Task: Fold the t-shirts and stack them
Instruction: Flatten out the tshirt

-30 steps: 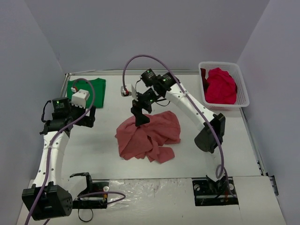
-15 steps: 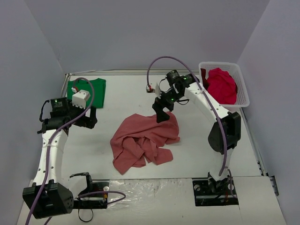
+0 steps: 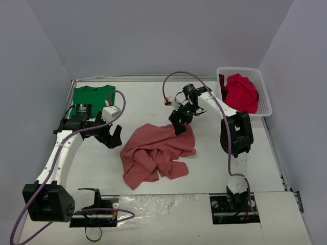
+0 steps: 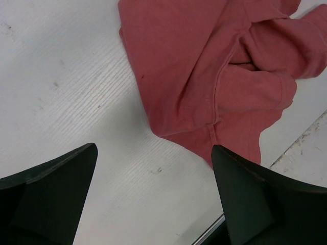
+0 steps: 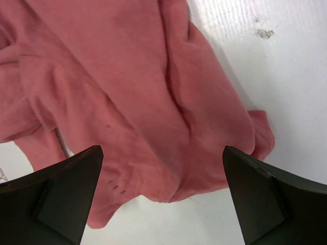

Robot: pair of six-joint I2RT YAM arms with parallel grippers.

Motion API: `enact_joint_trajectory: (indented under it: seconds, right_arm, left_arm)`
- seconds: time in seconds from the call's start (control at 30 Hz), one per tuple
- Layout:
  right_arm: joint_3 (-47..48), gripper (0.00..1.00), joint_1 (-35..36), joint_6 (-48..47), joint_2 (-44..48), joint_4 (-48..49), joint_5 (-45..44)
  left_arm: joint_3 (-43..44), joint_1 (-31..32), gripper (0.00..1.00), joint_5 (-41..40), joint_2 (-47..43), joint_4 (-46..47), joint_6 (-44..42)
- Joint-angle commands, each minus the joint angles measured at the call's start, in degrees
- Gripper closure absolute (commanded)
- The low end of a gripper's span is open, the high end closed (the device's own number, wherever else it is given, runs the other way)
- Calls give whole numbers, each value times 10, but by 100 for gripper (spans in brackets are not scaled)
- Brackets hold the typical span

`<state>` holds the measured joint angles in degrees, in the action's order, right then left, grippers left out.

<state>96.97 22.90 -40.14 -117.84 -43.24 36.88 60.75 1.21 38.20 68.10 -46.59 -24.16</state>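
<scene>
The left end effector (image 3: 113, 137) and right end effector (image 3: 178, 126) gape wide and empty, so each should pinch the nearest edge of the crumpled salmon-pink t-shirt (image 3: 153, 153) and pull outward.

Soft, even light fills the top view. The white table (image 3: 153, 102) is bright but not blown out, and the shadows under the arms are faint with blurred edges. That view is sharp throughout. In the wrist views the fingers of the left claw (image 4: 154, 148) and right claw (image 5: 162, 148) are near-black, featureless and slightly soft, while the salmon-pink t-shirt (image 4: 204, 66) is in focus, its folds lightly shaded.
</scene>
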Motion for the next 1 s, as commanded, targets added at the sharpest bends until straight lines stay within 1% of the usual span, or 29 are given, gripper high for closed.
enact_joint_trajectory:
  seconds: [0.0,0.17,0.3,0.37,0.4,0.47,0.5,0.53,0.57,0.6,0.7,0.77,0.83,0.87,0.93,0.97]
  right_arm:
    - [37,0,-3,15,-28,-10,-4]
    - [51,0,-1,16,-55,-15,1]
    - [49,10,3,11,-55,-27,10]
    - [45,17,6,9,-47,-30,8]
    - [40,29,6,7,-38,-30,10]
    - [29,43,6,5,-29,-29,8]
    - [23,56,6,5,-23,-29,7]
    - [19,59,6,4,-20,-29,6]
    - [16,59,6,4,-19,-30,6]
    - [9,56,6,4,-15,-30,4]
    - [-2,50,7,4,-5,-31,10]
    - [-13,45,9,2,3,-31,11]
    - [-17,38,12,0,4,-31,7]
    - [-17,36,12,-2,2,-31,7]
    - [-14,35,13,-2,-10,-31,5]
    - [-13,36,14,-1,-14,-31,4]
  left_arm:
    - [15,5,6,11,3,-23,-27]
    - [6,5,6,-3,13,-18,-30]
    - [7,5,6,0,22,-21,-32]
    - [9,5,6,0,23,-22,-32]
    - [9,6,6,1,23,-22,-32]
    - [9,5,6,4,22,-23,-32]
    - [8,6,6,8,23,-23,-32]
    - [8,6,6,10,24,-25,-32]
    - [8,5,6,12,24,-26,-33]
    - [9,7,6,14,25,-30,-33]
    - [9,7,6,14,25,-35,-37]
    - [9,8,6,14,23,-36,-39]
    - [9,9,5,14,23,-36,-40]
    - [9,8,6,14,24,-36,-40]
    - [9,10,6,14,27,-36,-40]
    - [9,10,6,14,27,-36,-40]
